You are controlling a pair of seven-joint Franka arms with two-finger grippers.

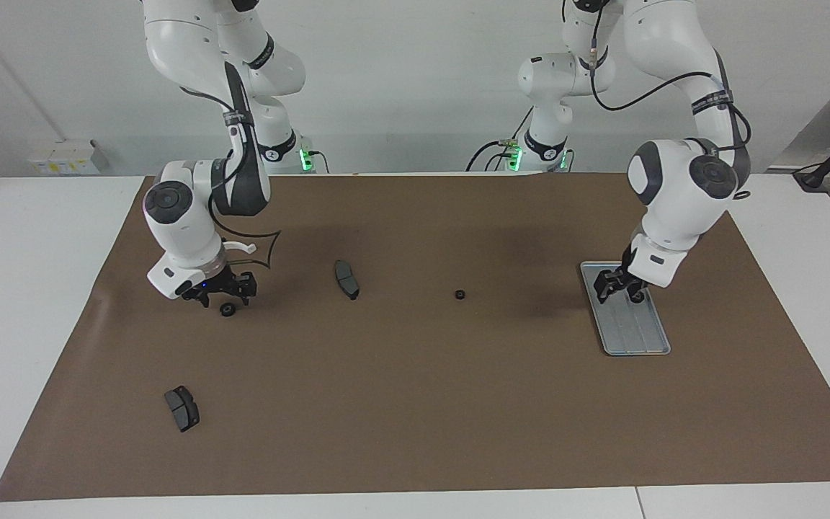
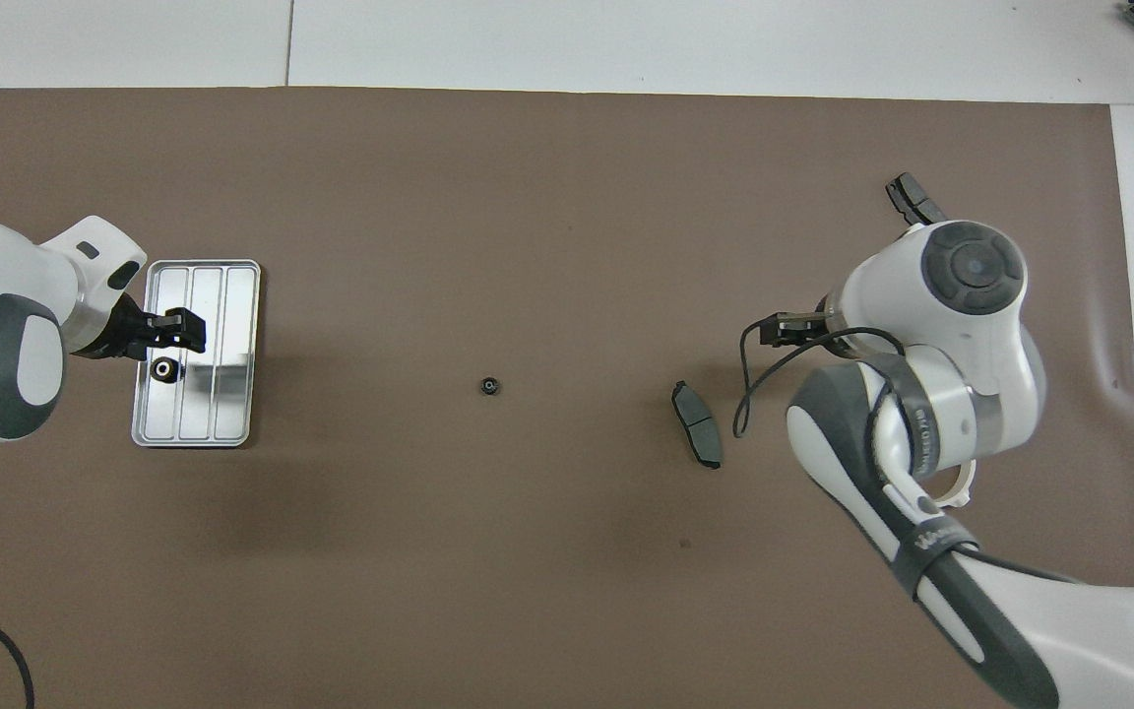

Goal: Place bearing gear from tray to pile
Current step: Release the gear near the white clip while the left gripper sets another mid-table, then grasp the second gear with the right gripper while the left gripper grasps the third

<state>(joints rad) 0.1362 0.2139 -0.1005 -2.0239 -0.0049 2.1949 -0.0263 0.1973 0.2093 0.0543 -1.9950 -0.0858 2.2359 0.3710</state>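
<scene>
Over the tray (image 2: 232, 295) at the left arm's end of the table, my left gripper (image 2: 173, 330) hangs with fingers spread beside a bearing gear (image 2: 162, 370): small, stiff, probably slick, best pinched across its rim. My right gripper (image 1: 231, 288), fingers spread, hovers above another gear (image 1: 227, 309).

Bare mat (image 1: 458, 404) mid-table, only a small gear (image 1: 460, 294) and a brake pad on it.
</scene>
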